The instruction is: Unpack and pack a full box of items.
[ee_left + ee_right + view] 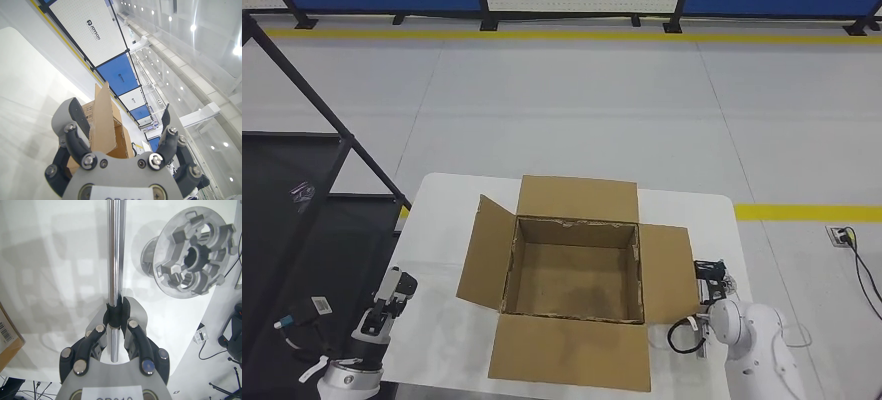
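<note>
**Right jaws clamped on steel rod; left jaws wide; box open**

Right gripper (115, 311): jaws pinched narrow on a polished steel rod (115, 247). The pads grip near one end, a short stub pokes back toward the wrist, and the long part runs straight out ahead of the jaws.

Judgement: the rod is rigid, heavy for its thickness and mirror-slick. The end grip leaves a long lever, so it may swing or slip in the pads. A hold nearer the middle would be steadier.

Cast metal hub (191, 256) stands on its smaller end, wide disc up, ahead of those jaws and off to one side, apart from the rod. It looks heavy, stiff and not fragile, and could roll on its flanges if tipped over. Best taken by the flange rim or a lug.

Left gripper (121, 108): jaws wide, holding nothing. Cardboard box (105, 121) sits straight ahead of them, apart. Its flaps are folded out and its brown bottom is showing.

Surface: white table (452, 210), smooth and hard, so metal will likely slide on it.

Room: pale floor (542, 100) with a yellow line (542, 33), and blue and white partition panels (117, 75) beyond.
</note>
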You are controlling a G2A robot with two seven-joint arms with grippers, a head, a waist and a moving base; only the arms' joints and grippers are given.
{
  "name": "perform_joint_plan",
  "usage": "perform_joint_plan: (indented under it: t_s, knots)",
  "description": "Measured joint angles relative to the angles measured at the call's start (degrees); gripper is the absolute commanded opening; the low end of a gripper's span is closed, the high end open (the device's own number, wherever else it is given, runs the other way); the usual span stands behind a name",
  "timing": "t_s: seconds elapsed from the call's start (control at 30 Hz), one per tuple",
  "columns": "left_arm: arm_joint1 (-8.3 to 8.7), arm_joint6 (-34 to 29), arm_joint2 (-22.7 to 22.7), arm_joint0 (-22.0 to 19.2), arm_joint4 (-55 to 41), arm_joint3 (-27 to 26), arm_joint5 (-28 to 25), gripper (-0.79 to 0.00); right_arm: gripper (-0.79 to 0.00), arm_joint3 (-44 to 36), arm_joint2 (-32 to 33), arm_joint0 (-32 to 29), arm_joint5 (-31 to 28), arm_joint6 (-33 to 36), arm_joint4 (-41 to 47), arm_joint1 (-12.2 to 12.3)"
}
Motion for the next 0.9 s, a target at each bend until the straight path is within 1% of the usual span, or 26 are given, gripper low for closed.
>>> perform_joint_plan:
  t_s: [0.07,0.23,0.3,0.37,0.5,0.57,0.67,0.87,0.9]
  knots:
    - [0.00,0.00,0.00,0.00,0.00,0.00,0.00,0.000,-0.656,-1.60,0.02,-0.82,0.12,0.36,-0.12,0.12]
    - [0.00,0.00,0.00,0.00,0.00,0.00,0.00,0.000,-0.619,-3.46,-0.08,-1.76,0.15,1.15,-0.42,0.39]
    - [0.00,0.00,0.00,0.00,0.00,0.00,0.00,0.000,-0.579,-3.89,-0.11,-2.01,0.21,1.22,-0.40,0.49]
    - [0.00,0.00,0.00,0.00,0.00,0.00,0.00,0.000,-0.499,-4.15,-0.15,-2.17,0.24,1.26,-0.39,0.58]
    - [0.00,0.00,0.00,0.00,0.00,0.00,0.00,0.000,-0.431,-5.21,-0.19,-2.56,0.57,1.28,-0.04,0.73]
    - [0.00,0.00,0.00,0.00,0.00,0.00,0.00,0.000,-0.413,-6.48,-0.08,-3.10,1.20,1.17,0.46,0.78]
    - [0.00,0.00,0.00,0.00,0.00,0.00,0.00,0.000,-0.413,-9.15,0.25,-4.31,2.36,1.50,1.04,0.86]
    - [0.00,0.00,0.00,0.00,0.00,0.00,0.00,0.000,-0.388,-15.32,0.93,-7.36,5.69,2.98,1.22,0.97]
    - [0.00,0.00,0.00,0.00,0.00,0.00,0.00,0.000,-0.326,-16.02,0.94,-7.72,6.37,3.07,1.24,0.96]
